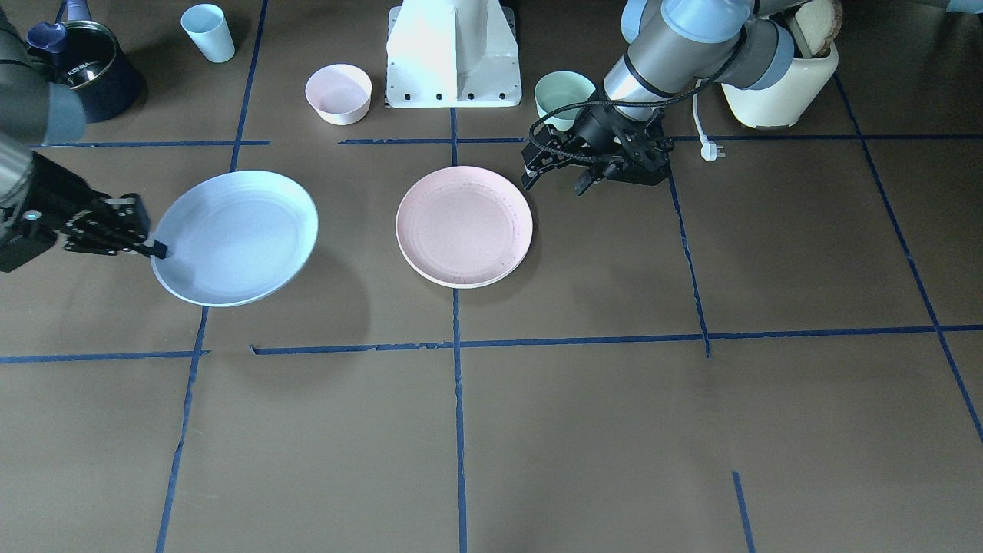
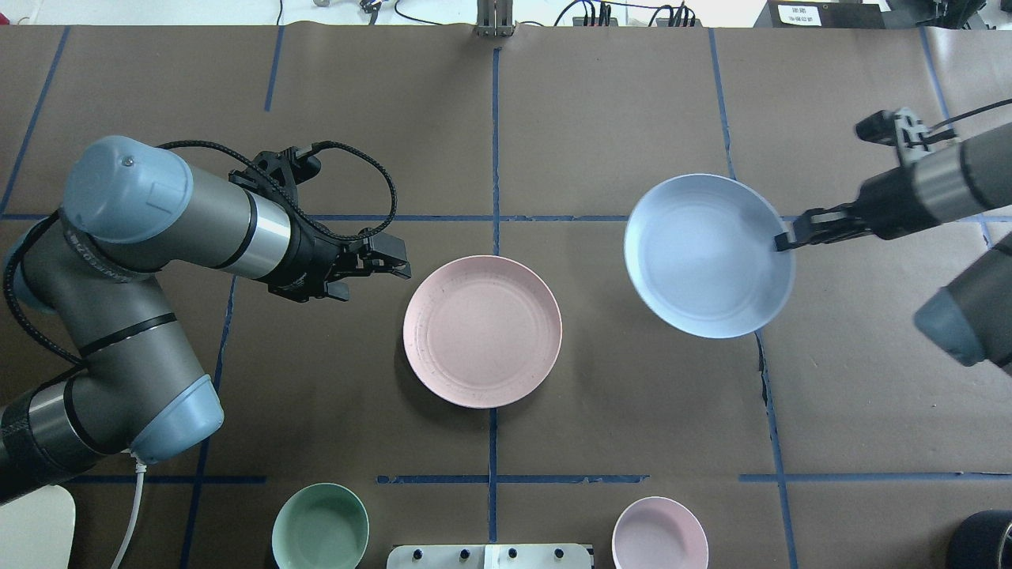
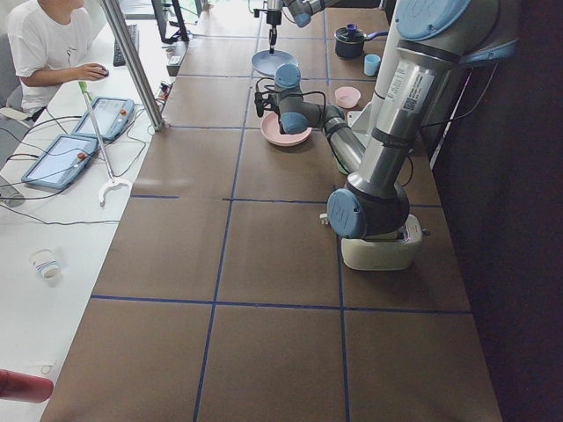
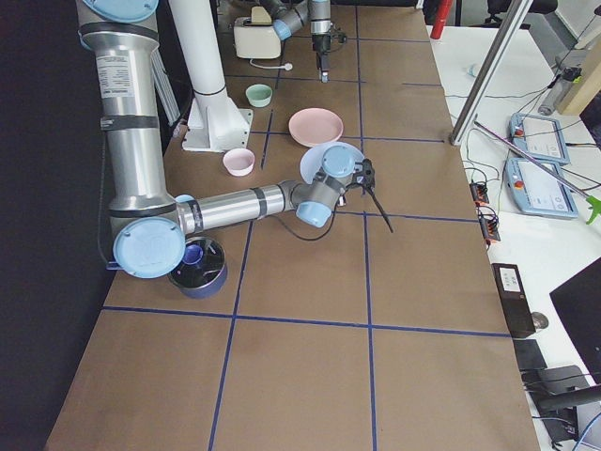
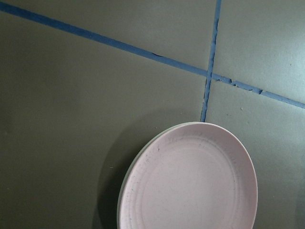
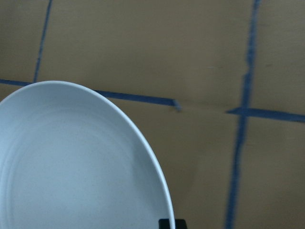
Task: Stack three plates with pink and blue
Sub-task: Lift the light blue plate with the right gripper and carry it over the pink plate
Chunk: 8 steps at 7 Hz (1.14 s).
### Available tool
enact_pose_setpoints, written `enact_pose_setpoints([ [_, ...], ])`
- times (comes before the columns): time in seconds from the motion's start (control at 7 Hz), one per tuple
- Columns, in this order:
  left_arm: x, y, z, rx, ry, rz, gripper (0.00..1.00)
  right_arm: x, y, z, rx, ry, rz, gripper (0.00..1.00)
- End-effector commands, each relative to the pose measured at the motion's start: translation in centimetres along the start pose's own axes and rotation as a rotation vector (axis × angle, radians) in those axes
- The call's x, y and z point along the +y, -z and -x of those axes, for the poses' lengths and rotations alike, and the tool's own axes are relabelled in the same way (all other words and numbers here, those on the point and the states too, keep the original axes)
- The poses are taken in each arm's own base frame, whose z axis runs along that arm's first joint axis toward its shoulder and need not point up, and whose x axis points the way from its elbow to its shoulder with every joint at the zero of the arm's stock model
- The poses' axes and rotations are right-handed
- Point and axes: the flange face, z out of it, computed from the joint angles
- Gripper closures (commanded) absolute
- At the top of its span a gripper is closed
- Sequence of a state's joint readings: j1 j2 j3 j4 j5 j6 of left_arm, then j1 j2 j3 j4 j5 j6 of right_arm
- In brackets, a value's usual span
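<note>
Blue plate [image 6: 71, 162]: lifted off the table and a bit tilted, well apart from the pink plate [image 2: 482, 332]. Looks like it's being carried over as the top layer.
Right gripper [image 2: 783, 239]: pinched onto the blue plate's rim, on the side away from the pink plate.
Pink plate: sits on the cream plate [image 5: 130, 167], so that's the drop spot.
Left gripper [image 1: 554, 184]: fingers spread, empty, parked just beside the pink plate, probably to keep clear.

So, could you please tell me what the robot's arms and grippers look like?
Both the left arm and right arm are silver-grey tubes with light blue joint caps and black bands. The left gripper and right gripper are black, two-fingered; a braided black cable loops over the left wrist.
</note>
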State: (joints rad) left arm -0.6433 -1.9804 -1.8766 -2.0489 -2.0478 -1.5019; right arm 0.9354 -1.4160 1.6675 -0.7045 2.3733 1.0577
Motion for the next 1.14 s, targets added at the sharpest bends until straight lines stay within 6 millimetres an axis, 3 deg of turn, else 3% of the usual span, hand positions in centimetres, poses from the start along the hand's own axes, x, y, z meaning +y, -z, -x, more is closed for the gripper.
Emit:
enact_pose_setpoints([
  [0.0, -1.2, 1.3, 0.0, 0.012, 0.007, -0.023, 0.00, 0.1, -8.1, 13.5, -0.021, -0.106, 0.020, 1.00],
  [0.14, -1.3, 1.7, -0.1, 0.016, 0.006, -0.027, 0.00, 0.5, -10.5, 17.3, 0.003, -0.129, 0.013, 1.00],
  [0.43, -1.5, 1.8, -0.1, 0.017, 0.009, -0.032, 0.00, 4.5, -15.1, 21.3, 0.018, -0.167, 0.002, 1.00],
  [0.71, -1.6, 2.0, -0.1, 0.018, 0.010, -0.033, 0.00, 5.6, -17.1, 22.7, 0.063, -0.167, -0.020, 1.00],
  [1.0, -1.4, 2.4, -0.4, 0.028, 0.025, -0.035, 0.00, 5.8, -16.5, 22.6, 0.073, -0.173, -0.015, 1.00],
])
